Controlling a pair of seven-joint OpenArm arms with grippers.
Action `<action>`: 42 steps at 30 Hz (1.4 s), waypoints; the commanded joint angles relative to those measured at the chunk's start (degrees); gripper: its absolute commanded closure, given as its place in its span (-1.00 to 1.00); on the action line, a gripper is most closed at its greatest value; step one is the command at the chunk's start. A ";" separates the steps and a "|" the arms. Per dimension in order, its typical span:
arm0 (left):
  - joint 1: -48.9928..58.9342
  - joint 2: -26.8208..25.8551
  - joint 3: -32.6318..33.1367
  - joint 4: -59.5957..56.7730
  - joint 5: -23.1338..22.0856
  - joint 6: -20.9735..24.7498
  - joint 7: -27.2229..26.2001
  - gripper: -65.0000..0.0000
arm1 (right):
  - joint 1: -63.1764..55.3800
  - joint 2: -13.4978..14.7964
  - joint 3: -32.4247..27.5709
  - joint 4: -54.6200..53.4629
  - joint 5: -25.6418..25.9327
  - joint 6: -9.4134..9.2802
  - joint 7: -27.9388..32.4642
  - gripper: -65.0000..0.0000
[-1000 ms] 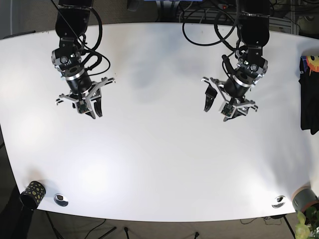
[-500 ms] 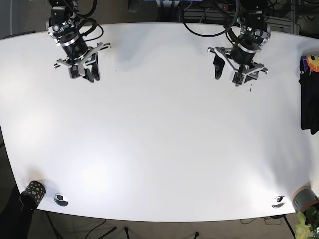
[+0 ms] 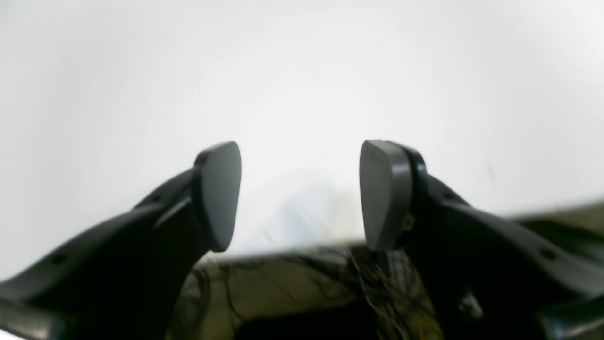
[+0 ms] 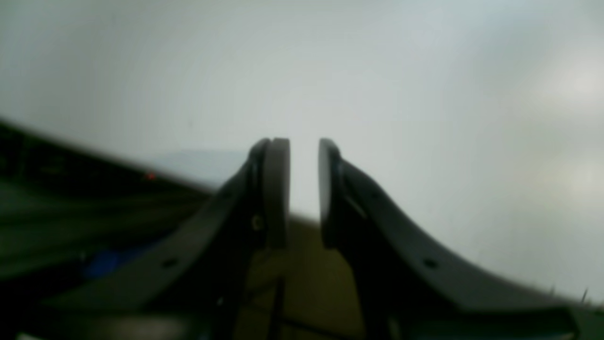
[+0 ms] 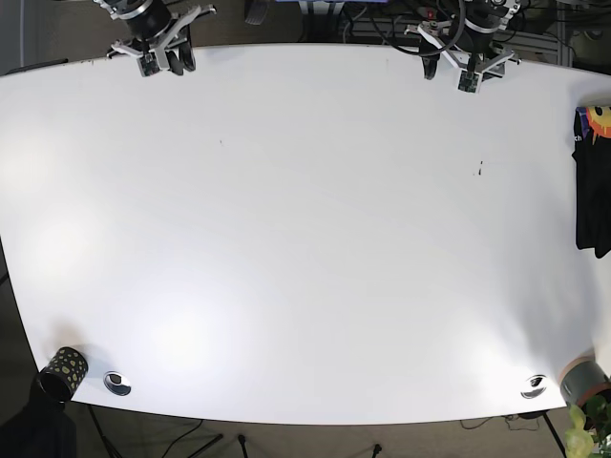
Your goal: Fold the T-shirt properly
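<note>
— What has changed since a second ago?

— Both my arms have pulled back from the middle of the tabletop (image 5: 305,239) to its far edge. My left hand (image 5: 465,65) sits at the far rim on the base view's right, my right hand (image 5: 160,52) at the far rim on its left.

— And how are the hands?

— My left hand (image 3: 299,193) is spread wide with nothing between the fingers. My right hand (image 4: 303,191) is nearly closed, only a narrow gap left, and it holds nothing either.

— Where is the T-shirt?

— The T-shirt (image 5: 594,181), dark with a bright print, lies at the tabletop's side edge, well apart from both hands and partly cut off by the frame.

— What could go wrong?

— I judge that it lies close enough to the rim that a careless tug from my left hand could drag it off. My right hand would also have to reach right across.

— Room to move?

— Plenty. The whole middle is bare. Only a patterned cup (image 5: 63,367) stands at one near corner and a plant pot at the other.
</note>
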 commanded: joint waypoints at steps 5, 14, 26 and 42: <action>4.48 1.84 -0.53 1.10 -0.57 0.07 -1.10 -0.12 | -7.77 2.52 0.45 1.29 5.29 0.09 1.55 0.70; 15.03 1.84 -0.18 0.66 -0.57 0.07 -1.10 -0.12 | -18.85 2.70 -0.51 -1.88 6.52 0.09 1.55 0.71; 13.80 1.84 -0.35 -15.69 -0.21 0.16 -1.19 -0.11 | -11.55 3.14 -6.05 -23.33 6.17 0.00 1.90 0.71; -13.80 0.27 3.25 -59.29 4.00 10.80 -4.09 -0.11 | 9.37 -1.08 -14.58 -47.94 -10.00 -0.53 4.71 0.70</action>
